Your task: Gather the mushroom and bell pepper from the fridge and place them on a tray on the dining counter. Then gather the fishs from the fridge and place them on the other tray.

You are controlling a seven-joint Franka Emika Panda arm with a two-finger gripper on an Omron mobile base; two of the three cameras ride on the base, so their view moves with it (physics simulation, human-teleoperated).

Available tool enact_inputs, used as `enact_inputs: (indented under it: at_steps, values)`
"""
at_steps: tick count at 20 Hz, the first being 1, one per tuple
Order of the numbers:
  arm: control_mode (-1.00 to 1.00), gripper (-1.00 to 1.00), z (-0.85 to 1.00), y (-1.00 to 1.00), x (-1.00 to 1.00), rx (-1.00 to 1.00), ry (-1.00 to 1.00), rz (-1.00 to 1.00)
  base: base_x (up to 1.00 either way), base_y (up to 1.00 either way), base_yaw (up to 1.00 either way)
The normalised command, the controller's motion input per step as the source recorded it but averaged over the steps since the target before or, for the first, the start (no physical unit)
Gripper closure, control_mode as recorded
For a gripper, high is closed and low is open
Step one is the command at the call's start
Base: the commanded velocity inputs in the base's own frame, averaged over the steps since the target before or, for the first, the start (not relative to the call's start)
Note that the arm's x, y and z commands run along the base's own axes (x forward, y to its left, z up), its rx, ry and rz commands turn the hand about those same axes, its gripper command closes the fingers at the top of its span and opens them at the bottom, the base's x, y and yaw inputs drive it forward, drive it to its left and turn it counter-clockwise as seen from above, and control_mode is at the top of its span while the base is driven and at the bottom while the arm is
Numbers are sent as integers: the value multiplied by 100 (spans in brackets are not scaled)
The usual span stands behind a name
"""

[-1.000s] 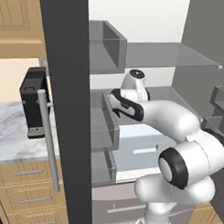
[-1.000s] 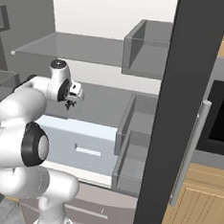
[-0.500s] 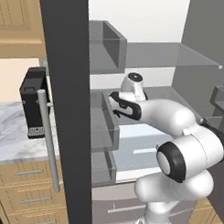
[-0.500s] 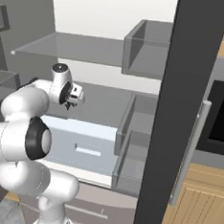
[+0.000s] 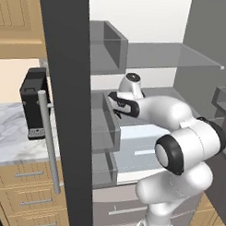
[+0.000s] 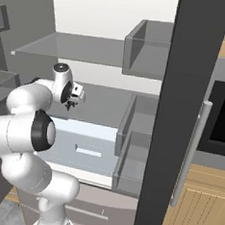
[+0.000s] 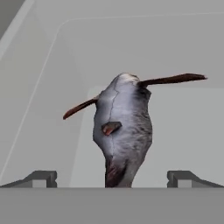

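Grey fridge (image 5: 149, 56) shelving is seen behind the wide-open, empty claw (image 7: 112, 178). One fish (image 7: 124, 129) lies on the shelf between the fingertips (image 7: 40, 178). Judged light, slick and tapered; mid-body is the advised hold.

White arm (image 5: 178, 135) reaches forward and down, jaws spread wide

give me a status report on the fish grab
End effector open, inside fridge. Fish lies between its fingertips, not gripped yet. Nothing in the way.
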Motion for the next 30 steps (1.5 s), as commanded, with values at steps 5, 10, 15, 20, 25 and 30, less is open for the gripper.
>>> enact_inputs:
  at_steps: [5, 10, 15, 20, 25, 30]
  values:
    - [-100, -100, -3, 0, 19, 0, 0, 0, 0, 0, 0]
    - [-100, -100, -11, 0, 13, 0, 0, 0, 0, 0, 0]
    - [-100, -100, -11, 0, 9, 0, 0, 0, 0, 0, 0]
    - [-100, -100, -8, 0, 9, 0, 0, 0, 0, 0, 0]
    - [-100, -100, -9, 0, 10, 0, 1, 0, 0, 0, 0]
    - [-100, -100, -5, 0, 11, 0, 6, 0, 0, 0, 0]
